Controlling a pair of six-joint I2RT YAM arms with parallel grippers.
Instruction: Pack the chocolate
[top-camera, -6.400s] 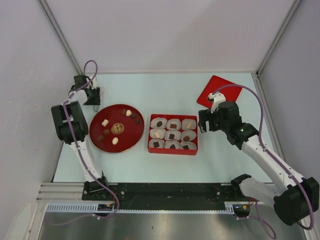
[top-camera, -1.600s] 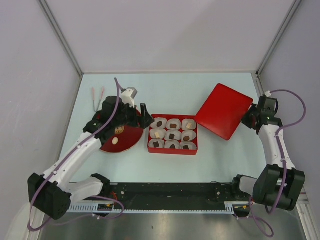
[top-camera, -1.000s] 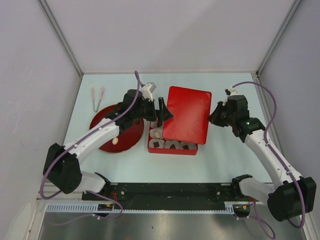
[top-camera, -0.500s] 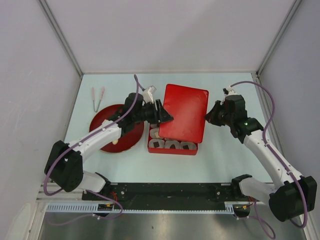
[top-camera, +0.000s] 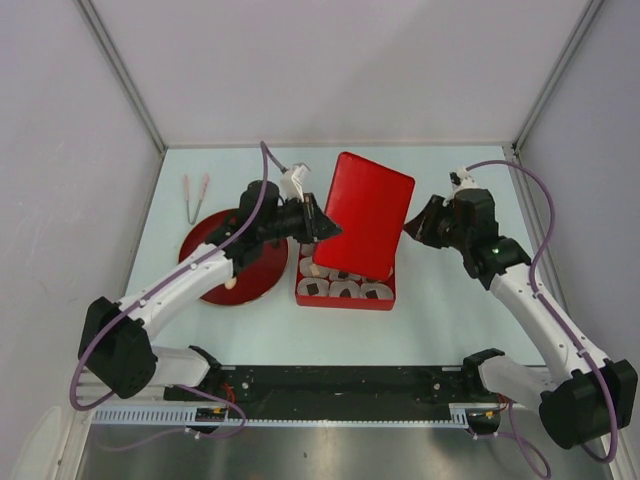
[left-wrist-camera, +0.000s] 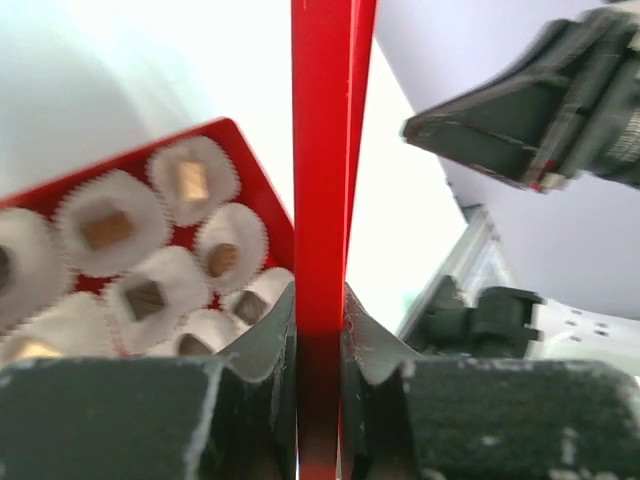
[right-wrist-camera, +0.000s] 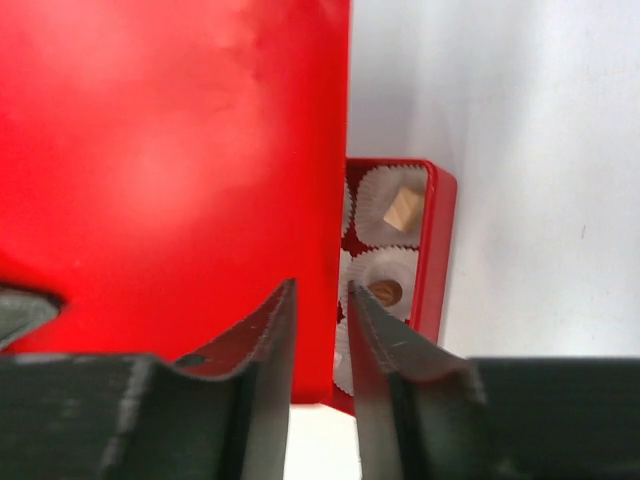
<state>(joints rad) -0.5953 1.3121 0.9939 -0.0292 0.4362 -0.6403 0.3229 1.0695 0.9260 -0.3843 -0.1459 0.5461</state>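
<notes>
We see the chocolate (left-wrist-camera: 190, 180), small tan and dark brown cube-like sweets, sitting one apiece in white crinkled paper cups (right-wrist-camera: 375, 185) inside the red rectangular box (top-camera: 345, 302), and one cream sweet (top-camera: 230, 283) lies on the round dark red plate (top-camera: 262, 275) to the left of the box. Over the box hangs the flat red glossy lid (top-camera: 365, 215), tilted, with the fingers of the left gripper (left-wrist-camera: 320, 300) clamped on its left edge. The fingers of the right gripper (right-wrist-camera: 320, 290), at the right of the box beside the lid's other edge, stand a little apart with nothing pinched between them, though we cannot tell whether one of them brushes the lid. We judge each sweet to be light and fairly firm but smooth, easy to scuff and liable to tip in its soft cup, so a gentle pinch across two opposite flat sides would suit it, or the thin pink-handled tongs (top-camera: 193, 195) lying well to the left of the box. The lid looks stiff, thin and slippery, best held by its rim. From above, the lid hides the rows at the back of the box, and the left arm covers much of the plate, so we cannot count the sweets there
</notes>
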